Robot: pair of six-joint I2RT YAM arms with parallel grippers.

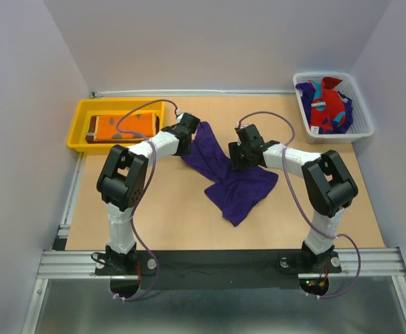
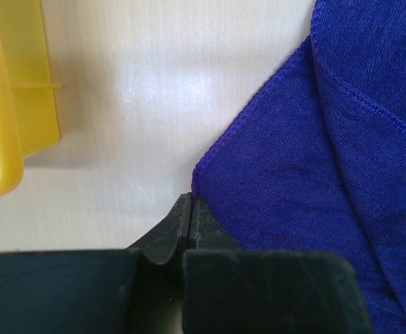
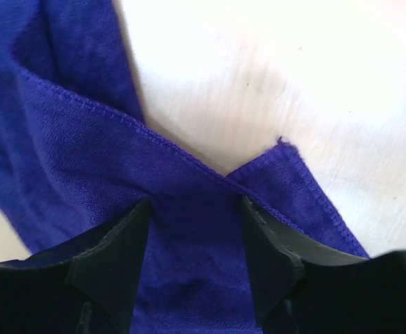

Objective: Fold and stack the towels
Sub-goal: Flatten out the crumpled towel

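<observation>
A deep purple towel [image 1: 234, 188] lies crumpled in the middle of the table. My left gripper [image 1: 189, 132] is at its far left corner; in the left wrist view its jaws [image 2: 191, 198] are shut, with the towel's corner [image 2: 314, 174] pinched at their tips. My right gripper [image 1: 236, 154] sits low over the towel's upper middle. In the right wrist view it [image 3: 196, 202] is open, its fingers [image 3: 119, 257] straddling a folded edge of the purple cloth [image 3: 71, 153]. An orange printed towel [image 1: 123, 126] lies folded on a dark brown one in the yellow tray.
The yellow tray [image 1: 78, 129] stands at the back left, its corner [image 2: 8, 139] close to my left gripper. A white mesh basket [image 1: 366, 115] at the back right holds a red and teal towel [image 1: 326, 104] and more purple cloth. Walls close in on three sides.
</observation>
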